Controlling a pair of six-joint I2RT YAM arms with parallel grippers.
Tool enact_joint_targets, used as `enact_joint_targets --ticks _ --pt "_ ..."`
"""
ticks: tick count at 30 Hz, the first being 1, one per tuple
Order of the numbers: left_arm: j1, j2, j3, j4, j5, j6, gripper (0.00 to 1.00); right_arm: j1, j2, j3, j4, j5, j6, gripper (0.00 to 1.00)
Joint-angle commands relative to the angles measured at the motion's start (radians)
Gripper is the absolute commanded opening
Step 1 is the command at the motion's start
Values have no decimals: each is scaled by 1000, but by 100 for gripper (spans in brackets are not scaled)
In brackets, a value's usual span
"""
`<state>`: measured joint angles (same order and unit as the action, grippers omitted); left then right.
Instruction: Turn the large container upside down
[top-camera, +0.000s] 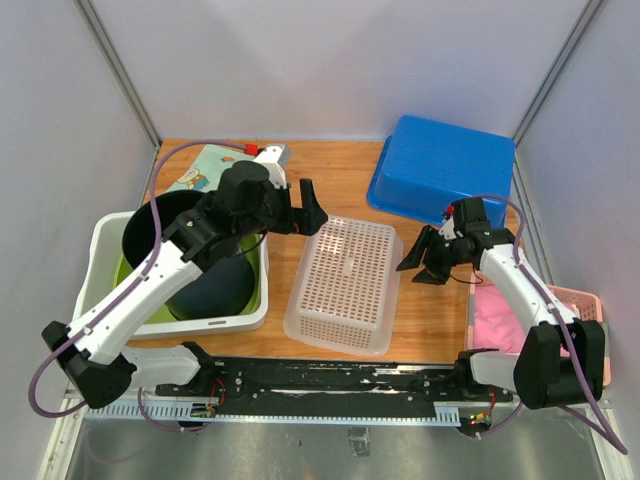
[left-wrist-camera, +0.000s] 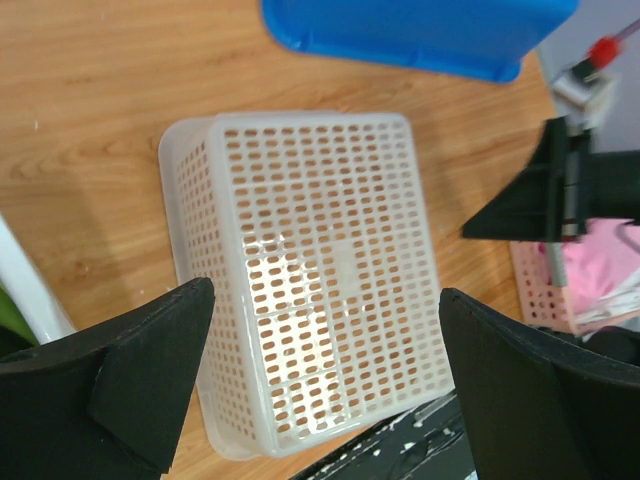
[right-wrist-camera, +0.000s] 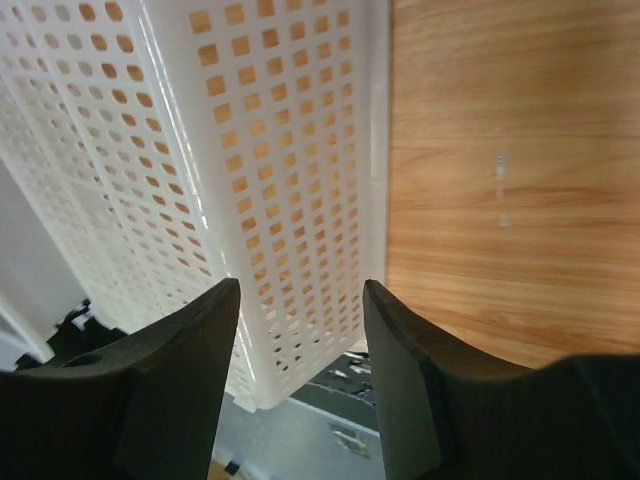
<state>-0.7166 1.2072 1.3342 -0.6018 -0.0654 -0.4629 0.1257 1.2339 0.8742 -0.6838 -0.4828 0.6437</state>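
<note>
A white perforated basket (top-camera: 345, 282) lies in the middle of the wooden table with its base up and its wider rim on the table. It also shows in the left wrist view (left-wrist-camera: 310, 280) and the right wrist view (right-wrist-camera: 250, 170). My left gripper (top-camera: 305, 210) is open and empty, hovering above the basket's far left side (left-wrist-camera: 325, 300). My right gripper (top-camera: 420, 262) is open and empty just right of the basket; in its wrist view (right-wrist-camera: 300, 295) the basket's side wall lies between the fingers' line of sight, apart from them. A blue tub (top-camera: 440, 170) sits base up at the back right.
A white bin (top-camera: 100, 250) with a green liner and a black bowl (top-camera: 205, 285) stands at the left under my left arm. A pink basket (top-camera: 590, 305) sits at the right edge. A patterned cloth (top-camera: 200, 170) lies at the back left. A black rail (top-camera: 330, 375) runs along the near edge.
</note>
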Motion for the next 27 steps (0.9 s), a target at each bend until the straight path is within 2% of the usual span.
enact_joint_targets --ticks 1,5,9,12,18,27 --pt "1 57 -68 26 13 -40 99 -15 -36 120 -198 258 -134 54" --pt "-26 105 -132 22 -39 -61 99 -15 -74 171 -250 366 -153 54" --pt "-70 198 -160 36 -4 -99 99 -16 -125 203 -254 440 -151 54" --pt "-92 259 -183 76 85 -151 99 -16 -159 224 -254 489 -149 54" --pt "-107 324 -267 299 297 -272 99 -17 -209 270 -280 546 -163 54" --pt "-174 498 -152 475 416 -364 99 -32 -202 261 -325 568 -182 54"
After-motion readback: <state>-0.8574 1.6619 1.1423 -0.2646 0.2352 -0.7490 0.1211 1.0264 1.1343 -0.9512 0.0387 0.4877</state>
